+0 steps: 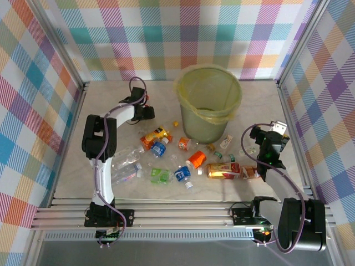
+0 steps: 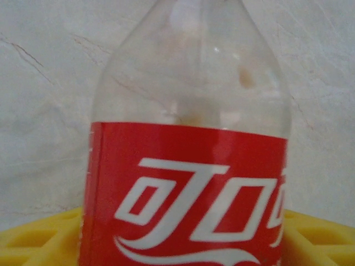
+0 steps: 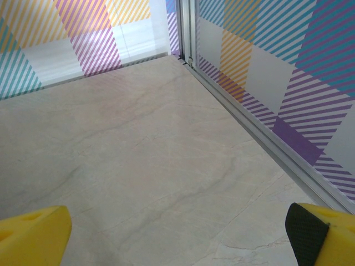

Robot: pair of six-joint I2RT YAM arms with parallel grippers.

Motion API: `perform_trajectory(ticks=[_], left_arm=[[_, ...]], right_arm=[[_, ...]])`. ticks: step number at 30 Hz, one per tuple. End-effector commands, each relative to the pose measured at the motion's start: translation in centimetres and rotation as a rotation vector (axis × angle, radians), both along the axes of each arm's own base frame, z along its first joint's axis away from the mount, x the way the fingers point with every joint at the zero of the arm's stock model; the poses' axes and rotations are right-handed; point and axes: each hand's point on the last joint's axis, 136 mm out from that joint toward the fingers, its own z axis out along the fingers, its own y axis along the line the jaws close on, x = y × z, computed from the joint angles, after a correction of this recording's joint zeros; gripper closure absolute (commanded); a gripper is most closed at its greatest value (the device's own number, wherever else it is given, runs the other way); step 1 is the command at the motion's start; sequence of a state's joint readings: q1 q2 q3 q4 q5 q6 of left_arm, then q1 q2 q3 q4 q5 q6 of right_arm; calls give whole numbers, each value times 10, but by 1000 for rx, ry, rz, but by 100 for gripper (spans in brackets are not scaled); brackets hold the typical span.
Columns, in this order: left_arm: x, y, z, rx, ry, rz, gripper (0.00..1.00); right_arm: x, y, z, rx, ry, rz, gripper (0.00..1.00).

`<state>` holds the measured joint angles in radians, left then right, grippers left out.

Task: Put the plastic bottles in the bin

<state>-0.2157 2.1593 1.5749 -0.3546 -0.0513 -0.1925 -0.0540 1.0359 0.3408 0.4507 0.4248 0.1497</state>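
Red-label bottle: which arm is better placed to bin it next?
Likely left: the bottle sits between the fingers of the left end effector. The right end effector is open, holding nothing.

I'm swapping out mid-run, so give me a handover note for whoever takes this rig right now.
Left gripper: closed on a red-label bottle.
Right gripper: open over bare table, by the right wall.
Bottles: scattered on the table before the bin.
Done: none clearly binned.
To do: bin the held bottle, then the rest.
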Motion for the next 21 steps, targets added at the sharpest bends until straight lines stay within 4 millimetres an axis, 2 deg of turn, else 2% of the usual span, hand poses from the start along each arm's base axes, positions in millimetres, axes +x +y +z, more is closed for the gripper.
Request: perform_trajectory(ticks=[1,5,8,14,21], left_arm=[[6,-3,8,17,-5,0,39],[16,4,32,49,-54,1,47],[21,8,65,73,-113,-4,50],[23,2,163,28,-310,-16,57],[2,-37,288,-55,-578,-115,60]], right_arm=[[-3,-6,7,2,-34,-28,0],[-3,-6,7,3,-33,-27,0],[-3,-6,7,3,-35,-30,0],[-4,-8,8,2,-37,-39,0],[-5,-9,9,1,-36,-45,0]])
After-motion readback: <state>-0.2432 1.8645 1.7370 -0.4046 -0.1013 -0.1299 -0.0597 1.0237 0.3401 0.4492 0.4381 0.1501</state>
